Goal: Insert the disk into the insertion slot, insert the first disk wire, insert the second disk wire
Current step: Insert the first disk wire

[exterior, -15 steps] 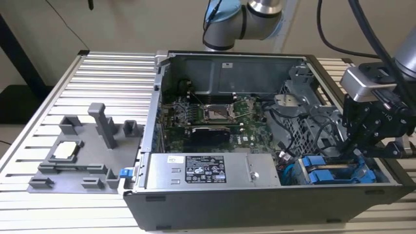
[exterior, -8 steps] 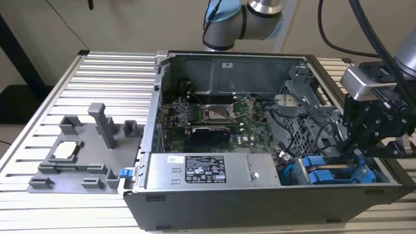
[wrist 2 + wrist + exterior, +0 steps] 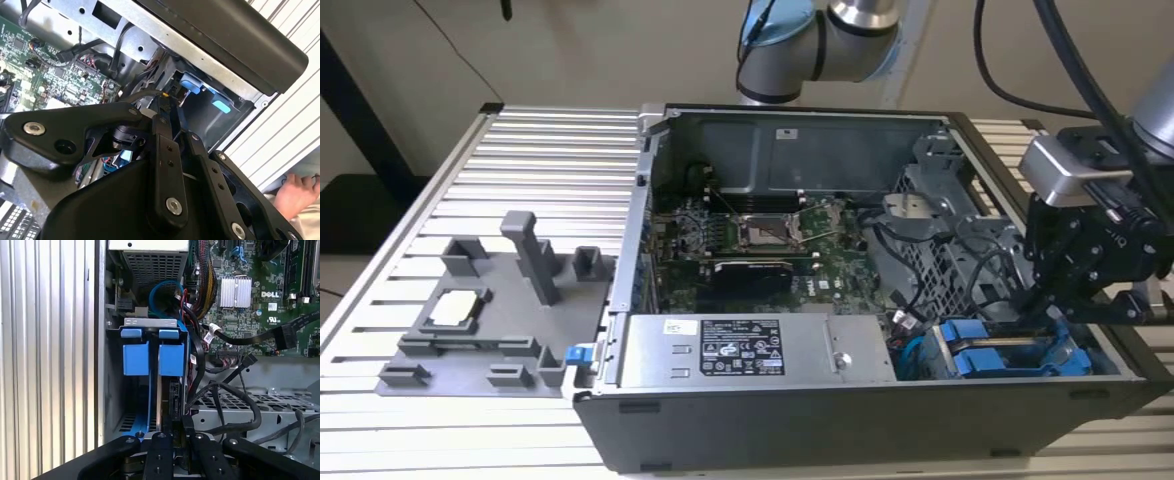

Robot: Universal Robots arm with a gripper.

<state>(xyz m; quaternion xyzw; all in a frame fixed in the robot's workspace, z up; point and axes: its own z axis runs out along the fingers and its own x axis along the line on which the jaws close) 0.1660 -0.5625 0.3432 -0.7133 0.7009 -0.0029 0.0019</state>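
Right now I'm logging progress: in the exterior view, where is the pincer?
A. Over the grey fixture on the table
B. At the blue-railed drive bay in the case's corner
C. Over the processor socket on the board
B: the pincer hangs at the blue-railed insertion slot, in a corner of the case on the exterior view's right.

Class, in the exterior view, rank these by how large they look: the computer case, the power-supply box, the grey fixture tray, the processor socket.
1. computer case
2. grey fixture tray
3. power-supply box
4. processor socket, clearly smallest, though it sits farther from the camera, which shrinks it somewhat.
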